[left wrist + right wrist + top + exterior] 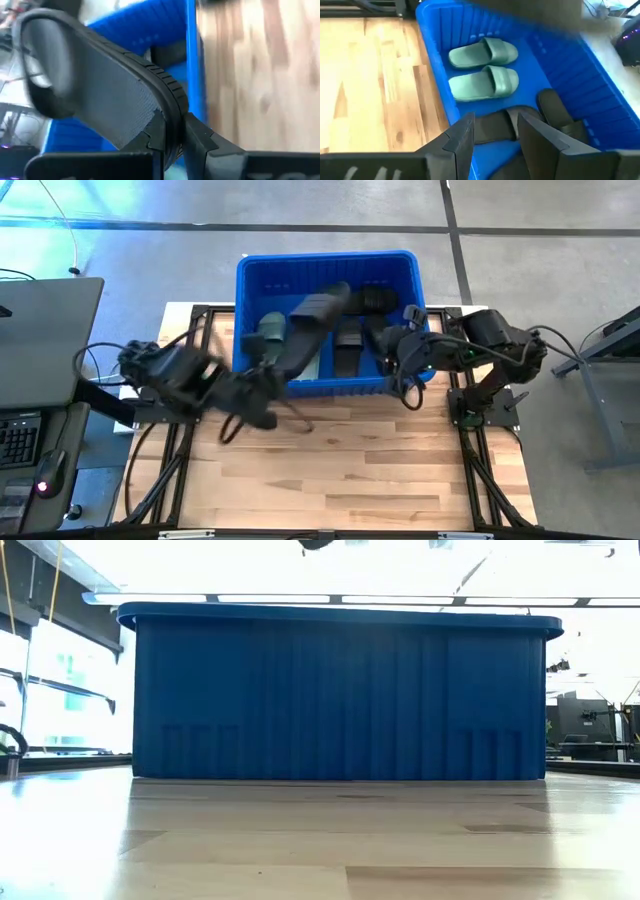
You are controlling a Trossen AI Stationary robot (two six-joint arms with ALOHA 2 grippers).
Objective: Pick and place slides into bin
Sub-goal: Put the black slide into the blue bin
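The blue bin [328, 270] stands at the table's far middle; its ribbed near wall [340, 700] fills the low view. In it lie two green slides [482, 52] [485, 82] and black slides [495, 125] [560, 112]. My left gripper [265, 375] is at the bin's near wall, shut on another black slide [315, 315] that reaches out over the bin. My right gripper [495, 135] hangs open and empty over the right part of the bin [395, 345], above the black slides. My left gripper pinches the black slide's sole at the end away from the strap [172, 120], between its two fingers. The fingers come from the table's near left, slanting toward the bin. The slide is lifted clear, its strap end [45, 65] out over the bin.
The wooden table top [350, 470] lies bare in front of the bin. The bin's rolled rim [340, 615] stands well above the table. A desk with a keyboard [20, 440] is off the table's left edge.
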